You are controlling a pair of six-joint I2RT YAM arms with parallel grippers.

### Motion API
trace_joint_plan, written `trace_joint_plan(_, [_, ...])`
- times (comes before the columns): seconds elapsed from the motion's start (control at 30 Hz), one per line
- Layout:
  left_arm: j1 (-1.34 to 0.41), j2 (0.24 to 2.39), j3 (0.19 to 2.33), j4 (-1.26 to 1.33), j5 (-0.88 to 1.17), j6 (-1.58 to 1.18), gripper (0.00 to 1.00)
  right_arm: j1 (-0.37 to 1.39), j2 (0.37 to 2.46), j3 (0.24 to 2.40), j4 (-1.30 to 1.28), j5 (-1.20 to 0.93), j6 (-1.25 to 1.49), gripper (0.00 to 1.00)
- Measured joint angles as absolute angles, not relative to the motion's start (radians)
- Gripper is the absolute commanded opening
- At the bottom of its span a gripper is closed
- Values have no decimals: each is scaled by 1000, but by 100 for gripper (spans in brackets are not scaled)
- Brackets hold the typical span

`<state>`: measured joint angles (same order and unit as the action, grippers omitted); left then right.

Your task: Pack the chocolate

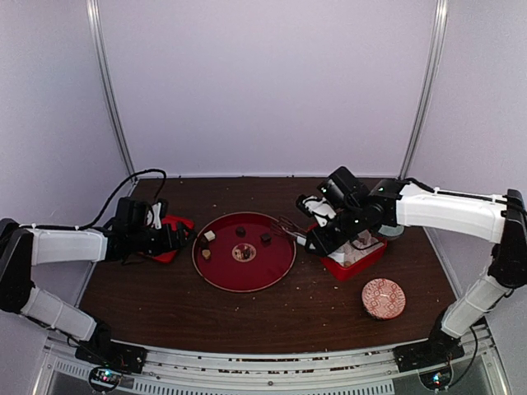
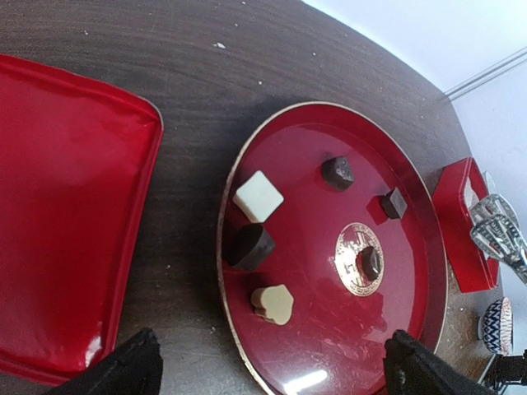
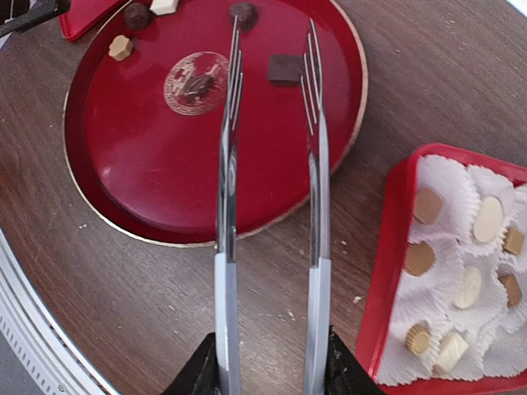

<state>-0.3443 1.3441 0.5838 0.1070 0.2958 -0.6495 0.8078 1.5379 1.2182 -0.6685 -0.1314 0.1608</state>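
Chocolate [image 2: 251,247] sits in small bits on a round red plate [image 2: 329,337] with a thin gold rim, out on the dark wood table [image 1: 165,304]. The plate is shiny and smooth. I count six pieces on it: a white square [image 2: 258,196], a cream one [image 2: 272,303] with bumpy edges, and dark brown ones, some roundish and one like a little cube [image 2: 394,203]. More tan and cream pieces [image 3: 487,218] lie in crinkly white paper cups [image 3: 449,185] inside a red box [image 3: 391,247] just to the right of the plate.

The right gripper [image 3: 270,372] has its jaws clamped on long, shiny metal tongs [image 3: 226,247]. The tong ends look like little forks and stand apart. In the right wrist view the cube shows between them.

The left gripper [image 2: 272,366] has its jaws wide apart with nothing in them. It is by a flat red tray [image 2: 66,206] with round corners, left of the plate.
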Motion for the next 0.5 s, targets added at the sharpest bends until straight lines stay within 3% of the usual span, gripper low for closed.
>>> trace_joint_plan(0.5, [-354,1404,584,128,313,-649,94,971,1897,1509,-614,-179,110,36])
